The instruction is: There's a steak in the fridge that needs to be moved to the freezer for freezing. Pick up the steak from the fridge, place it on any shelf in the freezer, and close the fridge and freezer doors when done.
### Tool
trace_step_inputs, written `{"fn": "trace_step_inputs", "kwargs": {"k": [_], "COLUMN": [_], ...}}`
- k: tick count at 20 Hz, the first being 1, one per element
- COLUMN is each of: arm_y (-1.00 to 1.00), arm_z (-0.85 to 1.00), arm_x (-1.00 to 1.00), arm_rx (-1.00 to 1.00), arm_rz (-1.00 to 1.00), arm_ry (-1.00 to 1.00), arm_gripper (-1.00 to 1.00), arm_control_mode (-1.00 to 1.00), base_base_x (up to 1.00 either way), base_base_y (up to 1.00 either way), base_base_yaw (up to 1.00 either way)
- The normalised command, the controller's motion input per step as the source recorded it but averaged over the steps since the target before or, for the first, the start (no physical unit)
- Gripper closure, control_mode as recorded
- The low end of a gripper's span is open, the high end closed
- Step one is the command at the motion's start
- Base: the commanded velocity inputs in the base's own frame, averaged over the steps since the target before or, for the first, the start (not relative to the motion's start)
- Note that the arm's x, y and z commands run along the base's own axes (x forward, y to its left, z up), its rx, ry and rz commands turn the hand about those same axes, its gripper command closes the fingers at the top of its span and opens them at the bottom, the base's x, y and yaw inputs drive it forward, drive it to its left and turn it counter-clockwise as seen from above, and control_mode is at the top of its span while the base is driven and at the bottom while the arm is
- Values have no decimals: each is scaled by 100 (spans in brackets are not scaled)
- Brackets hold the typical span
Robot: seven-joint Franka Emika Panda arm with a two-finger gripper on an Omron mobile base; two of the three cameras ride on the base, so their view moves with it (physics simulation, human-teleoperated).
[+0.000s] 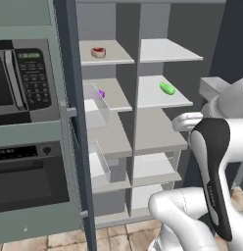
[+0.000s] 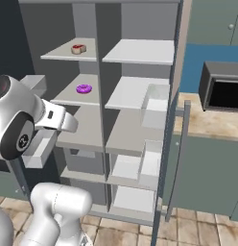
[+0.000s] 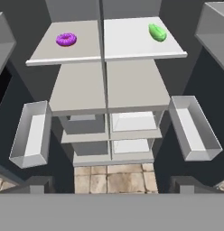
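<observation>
Pincer [image 3: 112,187] spread wide and empty, facing the open unit with both doors swung out.

Steak [image 1: 98,52] lies on the top shelf [image 1: 116,55] of the fridge [image 1: 106,142] half, up toward eleven o'clock, well apart. One level below sits a purple ring [image 3: 66,39]; a green vegetable [image 3: 157,32] lies at one o'clock in the freezer [image 1: 160,127] half. Clear door bins [image 3: 193,127] flank the shelves.

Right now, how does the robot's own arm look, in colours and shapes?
The arm has rounded, glossy white shells with a long dark panel along one link. In the right base view a round white joint carries a dark circular cap with a small mark.
</observation>
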Motion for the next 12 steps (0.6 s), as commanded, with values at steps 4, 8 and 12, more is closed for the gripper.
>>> {"fn": "trace_step_inputs", "kwargs": {"k": [4,8,12], "arm_y": [0,0,0], "arm_z": [0,0,0], "arm_x": [0,0,0], "arm_rx": [0,0,0], "arm_rz": [0,0,0], "arm_ry": [0,0,0], "arm_gripper": [-100,-100,-100], "arm_control_mode": [100,100,100], "base_base_x": [8,29,-14], "base_base_y": [4,0,0], "base_base_yaw": [0,1,2]}}
